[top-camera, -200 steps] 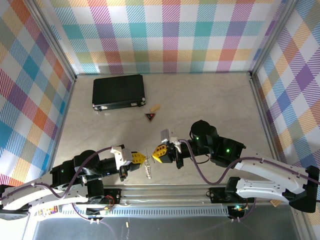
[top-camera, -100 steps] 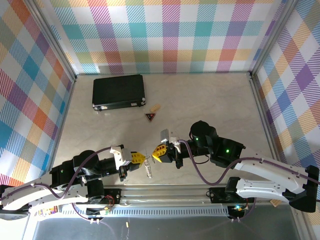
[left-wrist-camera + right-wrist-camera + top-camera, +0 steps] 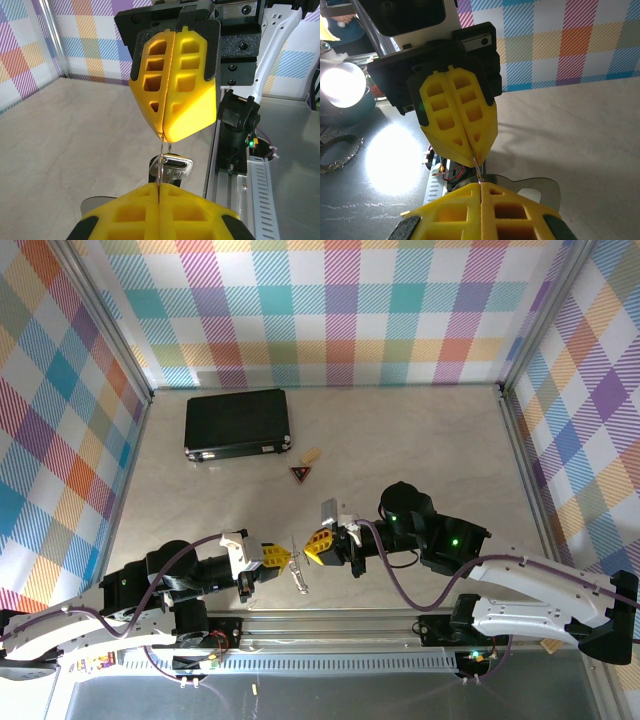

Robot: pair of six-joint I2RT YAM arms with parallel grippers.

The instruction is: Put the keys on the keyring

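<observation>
The left end effector [image 3: 286, 558] is clenched on the keyring [image 3: 162, 150] from its left side. The keys [image 3: 297, 580] hang just under the keyring (touching it). The right end effector [image 3: 309, 550] grasps the keyring's right side.

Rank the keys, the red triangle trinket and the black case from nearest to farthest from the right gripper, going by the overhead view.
1. keys, right beside the right gripper, on its left-arm side.
2. red triangle trinket, mid-table, farther back.
3. black case, back left.
</observation>
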